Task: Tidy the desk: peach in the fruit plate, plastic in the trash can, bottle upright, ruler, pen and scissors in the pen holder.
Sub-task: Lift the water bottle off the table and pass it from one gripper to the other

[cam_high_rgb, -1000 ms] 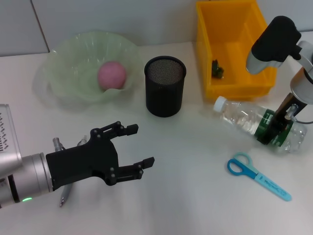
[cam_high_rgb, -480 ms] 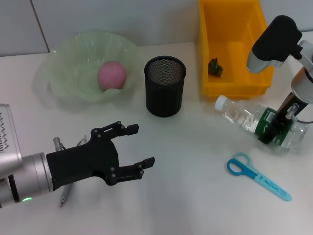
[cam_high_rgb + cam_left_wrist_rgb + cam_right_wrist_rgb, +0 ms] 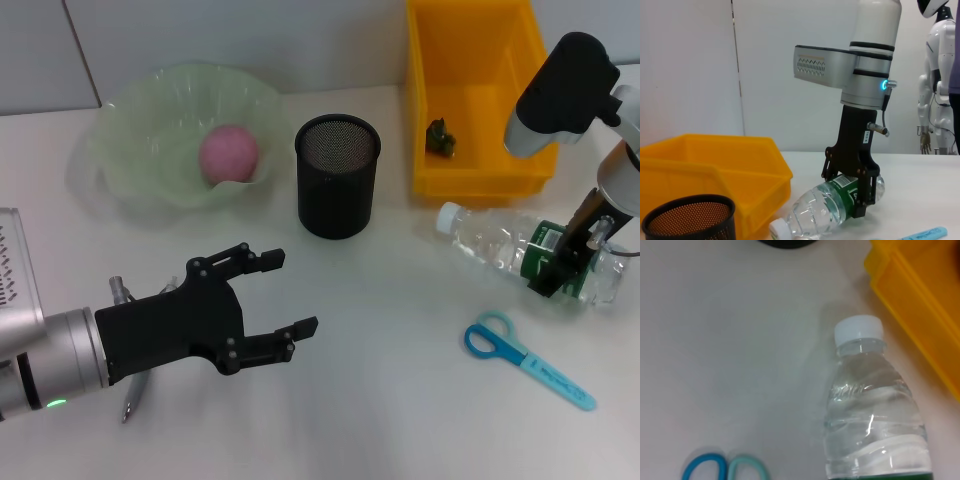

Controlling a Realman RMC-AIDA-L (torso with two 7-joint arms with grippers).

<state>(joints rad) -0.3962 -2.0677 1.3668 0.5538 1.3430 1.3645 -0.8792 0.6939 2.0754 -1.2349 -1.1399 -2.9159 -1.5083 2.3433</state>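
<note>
A clear bottle [image 3: 500, 243] with a white cap and green label lies on its side on the table, right of centre. My right gripper [image 3: 562, 264] is shut on its labelled part; the left wrist view shows the fingers [image 3: 858, 196] clamping the bottle [image 3: 820, 212]. The bottle's cap end fills the right wrist view [image 3: 872, 410]. A pink peach [image 3: 229, 152] lies in the green plate [image 3: 140, 125]. Blue scissors [image 3: 525, 358] lie at the front right. My left gripper [image 3: 275, 297] is open and empty at the front left, above a pen [image 3: 128, 402]. No ruler shows.
A black mesh pen holder [image 3: 337, 176] stands at the centre back. A yellow bin [image 3: 478, 178] at the back right holds a dark green scrap [image 3: 438, 138]. The bottle's cap lies close to the bin's front wall.
My right gripper and the bottle's base end have barely moved. The yellow bin has moved a little away from the bottle. The left arm has barely moved.
</note>
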